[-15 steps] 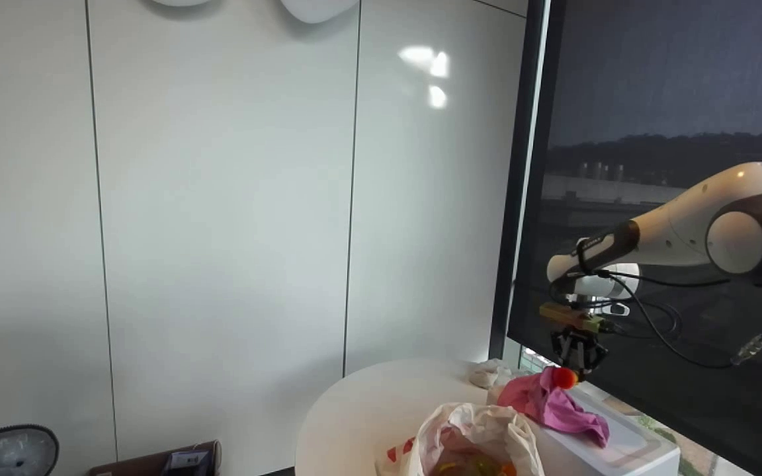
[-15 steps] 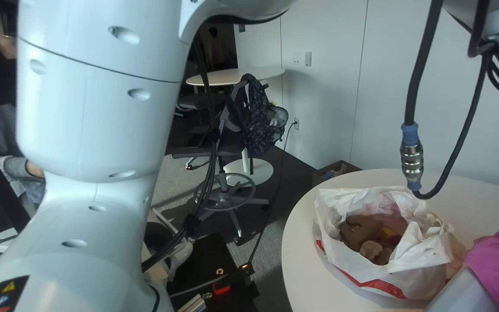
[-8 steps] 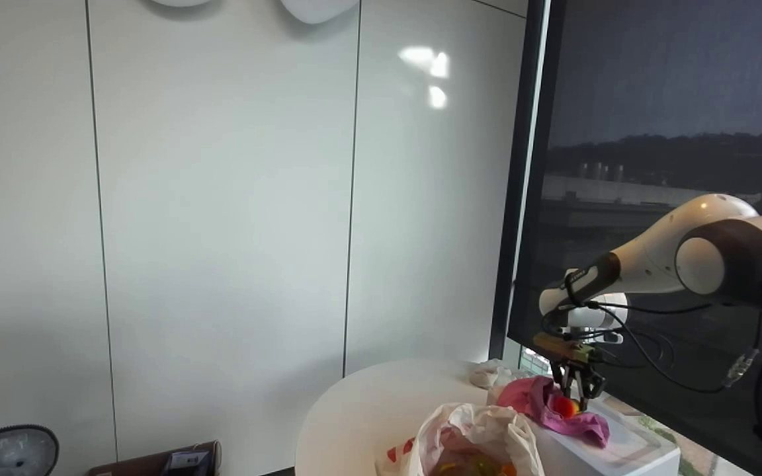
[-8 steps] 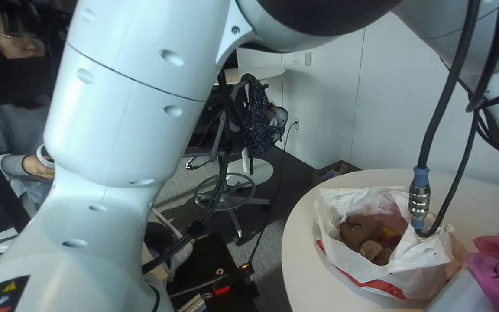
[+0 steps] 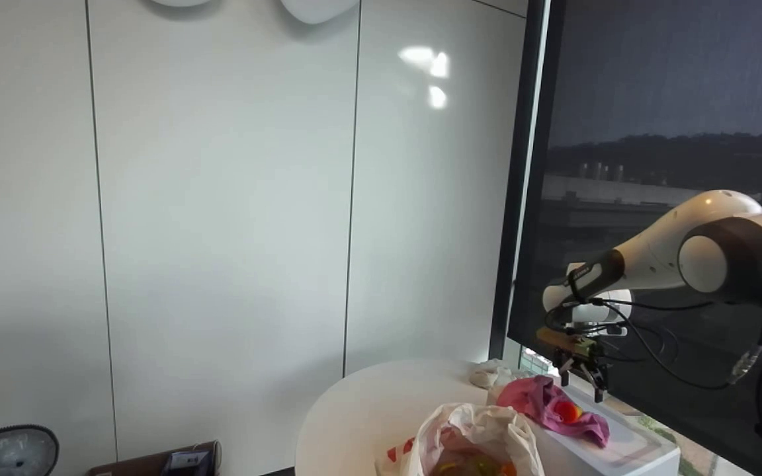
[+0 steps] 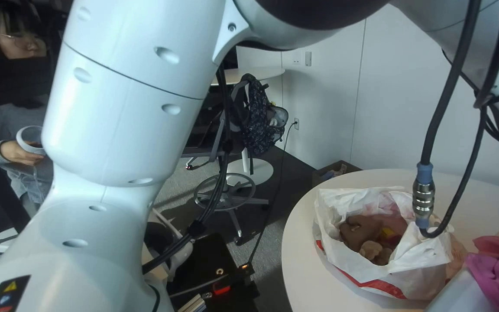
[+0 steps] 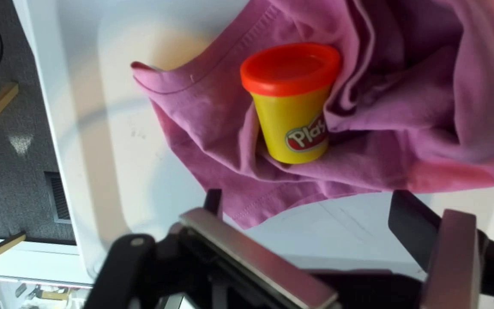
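Near the red-lidded yellow cylindrical plastic tub (image 7: pixel 294 118), the black-and-silver tool (image 7: pixel 308 201) stands with jaws wide apart; crumpled pink cloth (image 7: pixel 384 152) lies under and around it.

Open air between pincer (image 7: pixel 308 198) and yellow tub (image 7: pixel 294 122); pink cloth (image 7: pixel 384 146) bunched against tub.

A red-and-white bag (image 6: pixel 422 277) stands open on a round table (image 6: pixel 306 277), holding brown and yellow things (image 6: pixel 360 232) too shaded to name with confidence. Beyond, in an exterior view, a dark patterned backpack (image 6: pixel 258 119) hangs on a chair (image 6: pixel 232 200) near another round table (image 6: pixel 260 73). A white panelled wall (image 5: pixel 222 198) stands beside a large, dark-shaded window (image 5: pixel 652 99).
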### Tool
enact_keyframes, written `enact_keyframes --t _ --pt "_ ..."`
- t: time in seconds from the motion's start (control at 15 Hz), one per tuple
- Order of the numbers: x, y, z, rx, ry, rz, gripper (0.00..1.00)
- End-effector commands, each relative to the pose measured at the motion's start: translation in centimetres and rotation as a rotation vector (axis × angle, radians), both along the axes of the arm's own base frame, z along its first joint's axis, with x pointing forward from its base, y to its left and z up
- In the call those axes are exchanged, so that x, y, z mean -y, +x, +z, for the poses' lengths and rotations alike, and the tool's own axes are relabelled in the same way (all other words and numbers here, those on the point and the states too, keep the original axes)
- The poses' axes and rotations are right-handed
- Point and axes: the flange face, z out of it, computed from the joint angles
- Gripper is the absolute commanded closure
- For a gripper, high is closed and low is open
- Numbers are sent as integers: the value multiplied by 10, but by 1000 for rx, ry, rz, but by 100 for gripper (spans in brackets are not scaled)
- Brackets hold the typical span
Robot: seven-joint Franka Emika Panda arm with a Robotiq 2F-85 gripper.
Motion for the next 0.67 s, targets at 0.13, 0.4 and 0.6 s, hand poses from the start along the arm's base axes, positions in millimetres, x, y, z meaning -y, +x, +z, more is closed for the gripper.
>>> enact_keyframes --t 0.13,0.4,0.6 --pt "-7 -21 24 -41 -39 45 0" --pt "-36 -34 20 -92 34 161 0" --pt "-54 -38 15 -129 51 221 0"
